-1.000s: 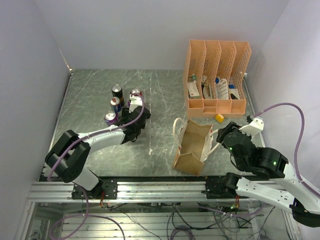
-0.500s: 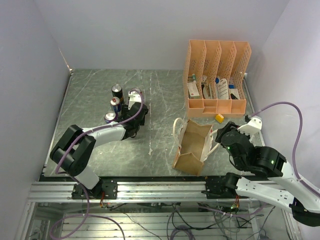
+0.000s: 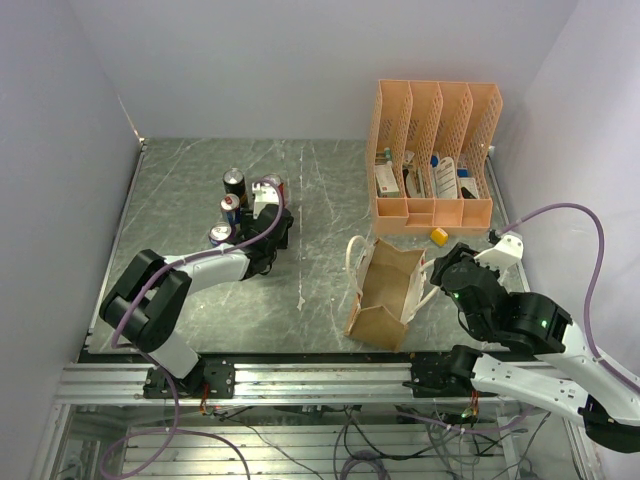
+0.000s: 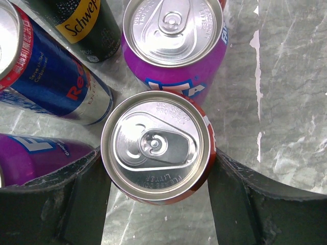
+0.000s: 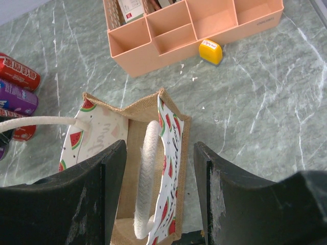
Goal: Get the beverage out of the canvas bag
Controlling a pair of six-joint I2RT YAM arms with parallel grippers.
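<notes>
The tan canvas bag (image 3: 385, 295) stands open at centre right, with white rope handles and a watermelon-print lining (image 5: 171, 153). No can shows inside it. My right gripper (image 5: 159, 148) is open above the bag, its jaws straddling the right wall and one rope handle (image 5: 145, 173); it also shows in the top view (image 3: 432, 275). My left gripper (image 4: 157, 153) is shut on an upright red beverage can (image 4: 156, 145) standing on the table among other cans. In the top view the left gripper (image 3: 268, 225) hides that can.
Around the held can stand a purple can (image 4: 173, 66), a blue energy-drink can (image 4: 51, 76), a black can (image 4: 87, 20) and another purple can (image 4: 30, 153). A peach-orange file organizer (image 3: 435, 150) stands far right, with a small yellow object (image 3: 439, 236) before it.
My left arm has shifted slightly toward the can cluster with the red can. The right arm and the bag have not moved.
</notes>
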